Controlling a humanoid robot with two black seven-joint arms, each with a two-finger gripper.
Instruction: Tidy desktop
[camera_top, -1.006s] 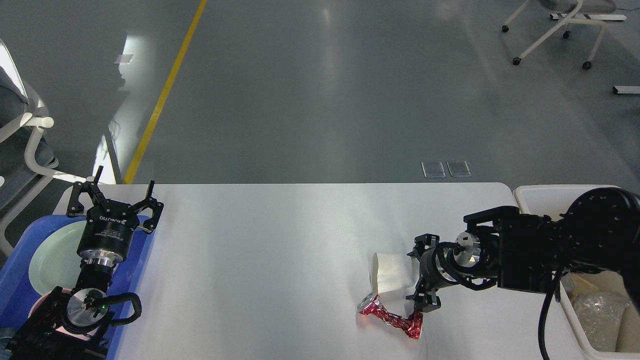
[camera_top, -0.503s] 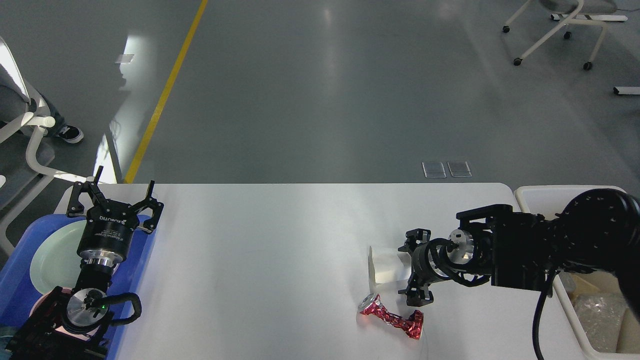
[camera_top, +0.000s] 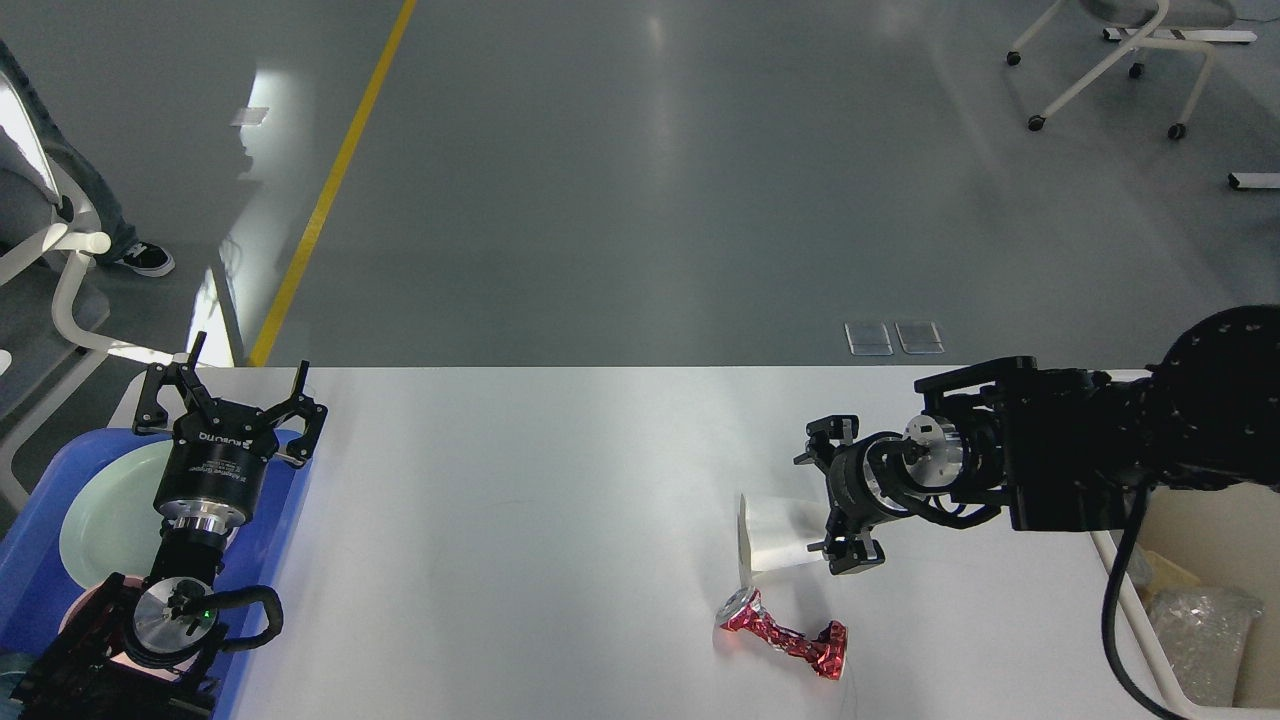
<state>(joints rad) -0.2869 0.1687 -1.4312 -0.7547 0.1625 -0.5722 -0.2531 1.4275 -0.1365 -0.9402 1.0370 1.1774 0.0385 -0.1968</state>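
Note:
The desktop (camera_top: 560, 500) is a wide white-grey tabletop. A white paper cup (camera_top: 775, 535) lies on its side at the right of centre, mouth pointing left. My right gripper (camera_top: 826, 500) reaches in from the right and is shut on the cup's base end. Just in front of the cup lies a crushed red can (camera_top: 785, 637), apart from the gripper. My left gripper (camera_top: 232, 385) stands open and empty over the far end of the blue tray (camera_top: 290, 520) at the left edge.
A pale green plate (camera_top: 100, 510) lies in the blue tray, partly hidden by my left arm. A cream-white bin (camera_top: 1135, 615) holding crumpled clear plastic stands off the desktop's right edge. Chairs stand on the floor beyond the desktop.
My right gripper has moved up and away from the red can with the cup, which has turned more side-on. The left arm has stayed still.

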